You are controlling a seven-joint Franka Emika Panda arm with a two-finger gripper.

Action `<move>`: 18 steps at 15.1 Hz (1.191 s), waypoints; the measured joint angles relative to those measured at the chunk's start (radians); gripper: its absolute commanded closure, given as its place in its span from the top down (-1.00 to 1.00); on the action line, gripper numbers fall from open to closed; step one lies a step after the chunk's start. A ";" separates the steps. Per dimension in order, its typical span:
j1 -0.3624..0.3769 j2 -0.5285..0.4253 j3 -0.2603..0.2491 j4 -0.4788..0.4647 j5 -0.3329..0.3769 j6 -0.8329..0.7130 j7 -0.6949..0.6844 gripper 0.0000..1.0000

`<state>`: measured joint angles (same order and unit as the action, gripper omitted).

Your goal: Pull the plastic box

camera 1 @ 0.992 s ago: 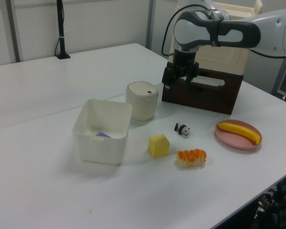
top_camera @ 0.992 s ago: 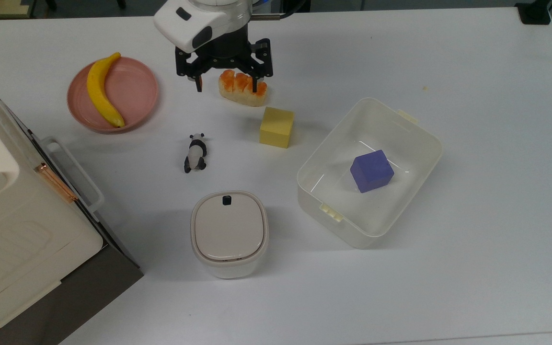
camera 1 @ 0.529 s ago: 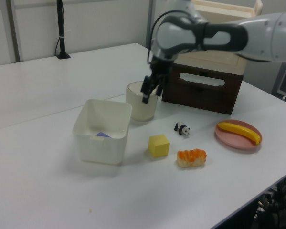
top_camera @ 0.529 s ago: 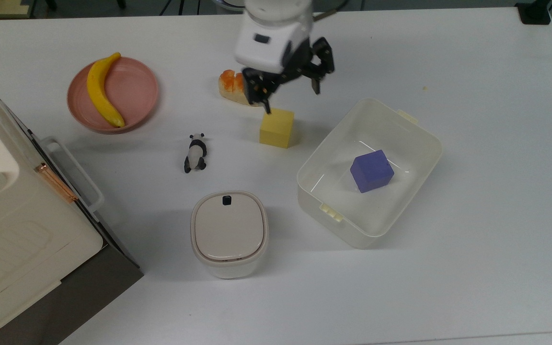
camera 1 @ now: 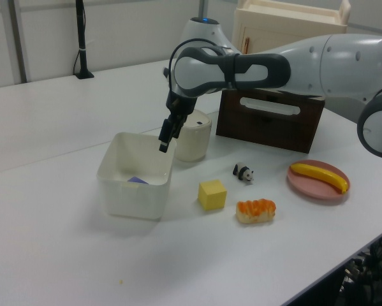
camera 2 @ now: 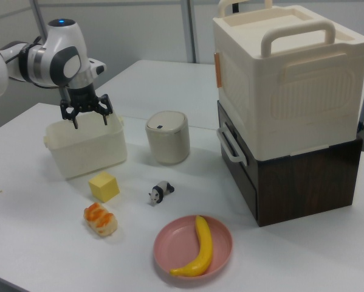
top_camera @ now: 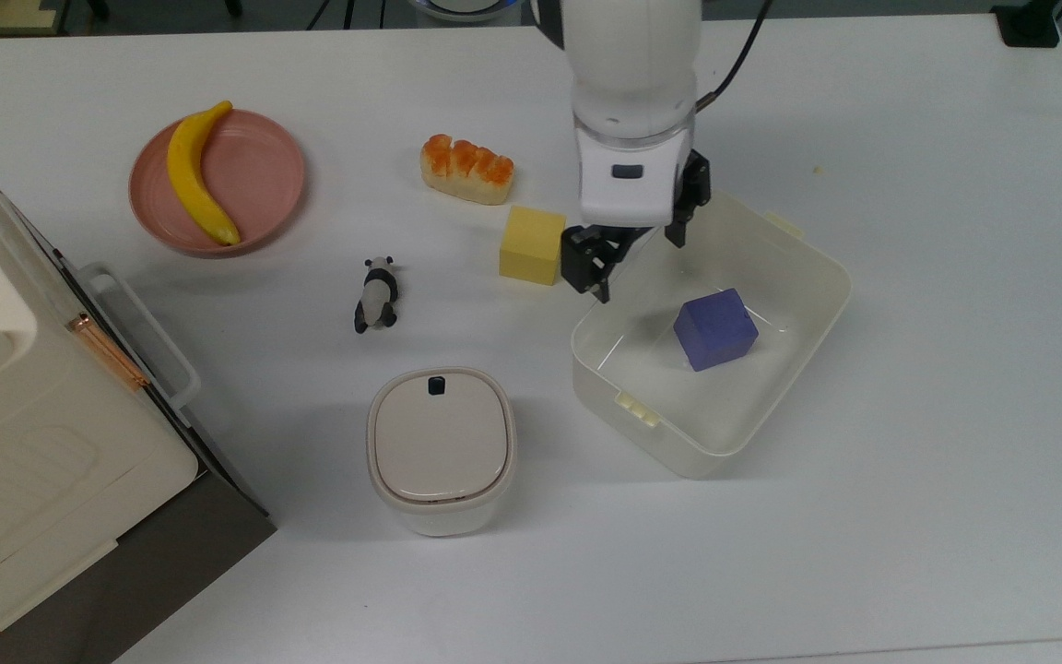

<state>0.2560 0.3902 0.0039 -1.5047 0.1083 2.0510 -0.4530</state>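
Jaws spread, straddling plastic box [top_camera: 798, 242] rim w/o touching.

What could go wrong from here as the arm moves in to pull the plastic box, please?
The open gripper hovers over the plastic box's rim nearest the yellow cube; coming down off the wall, a finger could miss the rim or knock the cube. The blue cube lies loose inside and may slide when the box moves. A pull toward the canister could bump it.
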 measured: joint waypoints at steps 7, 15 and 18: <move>0.039 0.074 0.000 0.001 -0.081 0.011 -0.010 1.00; 0.038 0.074 -0.008 -0.001 -0.089 -0.108 -0.086 1.00; 0.014 0.044 -0.014 0.001 -0.090 -0.195 -0.165 1.00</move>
<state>0.2704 0.4344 -0.0099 -1.5035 0.0181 1.8556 -0.6181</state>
